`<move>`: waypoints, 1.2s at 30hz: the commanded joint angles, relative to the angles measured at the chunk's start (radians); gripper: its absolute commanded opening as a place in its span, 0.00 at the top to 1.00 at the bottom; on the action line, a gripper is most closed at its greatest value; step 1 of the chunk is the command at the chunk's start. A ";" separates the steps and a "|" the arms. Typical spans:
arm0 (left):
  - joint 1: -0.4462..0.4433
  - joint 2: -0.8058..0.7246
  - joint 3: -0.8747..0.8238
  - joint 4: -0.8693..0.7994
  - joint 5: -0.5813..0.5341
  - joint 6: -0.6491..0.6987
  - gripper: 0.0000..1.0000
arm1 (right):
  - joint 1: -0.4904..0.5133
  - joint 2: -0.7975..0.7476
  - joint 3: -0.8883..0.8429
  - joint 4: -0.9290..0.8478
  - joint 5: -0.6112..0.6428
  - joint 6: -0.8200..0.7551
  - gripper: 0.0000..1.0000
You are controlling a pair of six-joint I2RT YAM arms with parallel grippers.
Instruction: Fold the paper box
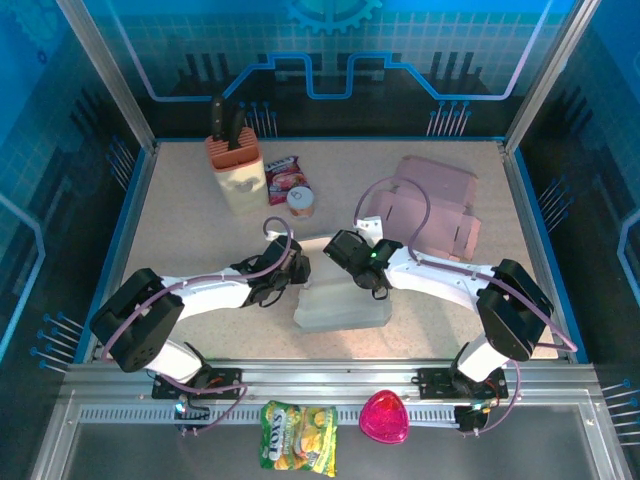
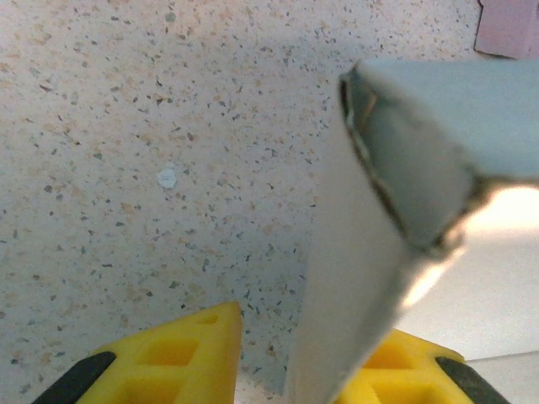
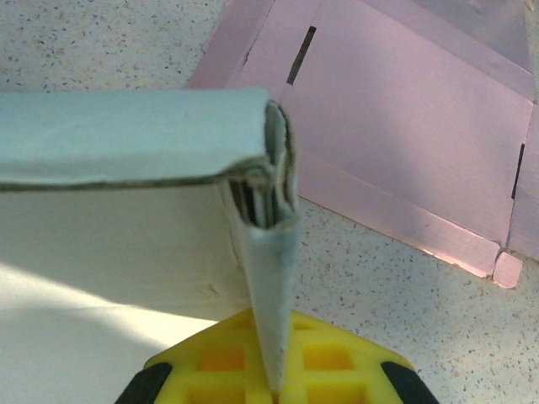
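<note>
The white paper box [image 1: 340,305] lies in the middle of the table, partly folded, with raised side walls. My left gripper [image 1: 299,279] is at its upper left corner. In the left wrist view this gripper [image 2: 286,362] is open: the box wall [image 2: 354,278] stands between the yellow fingers [image 2: 181,358], with a gap on the left side. My right gripper [image 1: 367,287] is at the upper right corner. In the right wrist view it [image 3: 278,370] is shut on a thin folded wall of the box [image 3: 269,278].
A flat pink cardboard box [image 1: 435,205] lies behind the right arm. A knife block [image 1: 235,165], a snack packet [image 1: 283,178] and a small can [image 1: 301,201] stand at the back left. A yellow candy bag [image 1: 298,435] and a pink item [image 1: 385,417] sit on the front rail.
</note>
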 commanded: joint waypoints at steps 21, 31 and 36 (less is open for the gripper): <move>-0.084 0.090 0.158 -0.431 -0.309 -0.231 1.00 | 0.015 -0.045 -0.013 -0.010 0.038 0.037 1.00; -0.104 0.127 0.223 -0.510 -0.344 -0.278 1.00 | 0.017 -0.046 -0.022 0.008 0.031 0.027 1.00; -0.105 0.112 0.229 -0.505 -0.325 -0.253 1.00 | 0.016 -0.045 -0.024 0.012 0.031 0.027 1.00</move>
